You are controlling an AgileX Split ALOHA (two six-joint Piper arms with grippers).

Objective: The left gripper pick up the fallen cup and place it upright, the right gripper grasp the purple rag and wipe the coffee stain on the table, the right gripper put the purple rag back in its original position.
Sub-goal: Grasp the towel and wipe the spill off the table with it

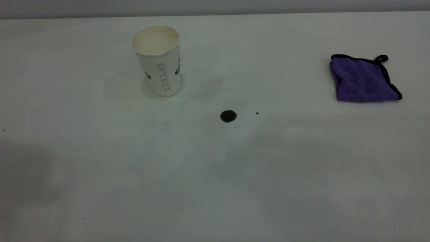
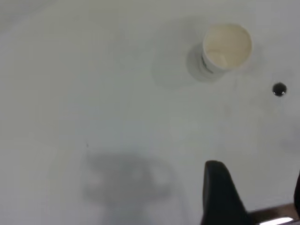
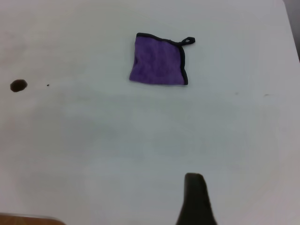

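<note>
The white paper cup (image 1: 158, 60) stands upright on the table (image 1: 215, 188) at the back left, mouth up; it also shows in the left wrist view (image 2: 226, 49). The dark brown coffee stain (image 1: 228, 116) lies on the table between cup and rag, and shows in both wrist views (image 2: 279, 89) (image 3: 18, 85). The purple rag (image 1: 362, 80) lies folded flat at the back right (image 3: 158, 61). My left gripper (image 2: 257, 190) is open and empty, well back from the cup. My right gripper (image 3: 197, 201) hangs well short of the rag, one dark finger showing with bare table on both sides. Neither gripper shows in the exterior view.
A tiny dark speck (image 1: 257, 113) lies just right of the stain. The table's far edge (image 1: 215, 15) runs behind the cup and rag. The table's right edge (image 3: 291, 28) shows in the right wrist view.
</note>
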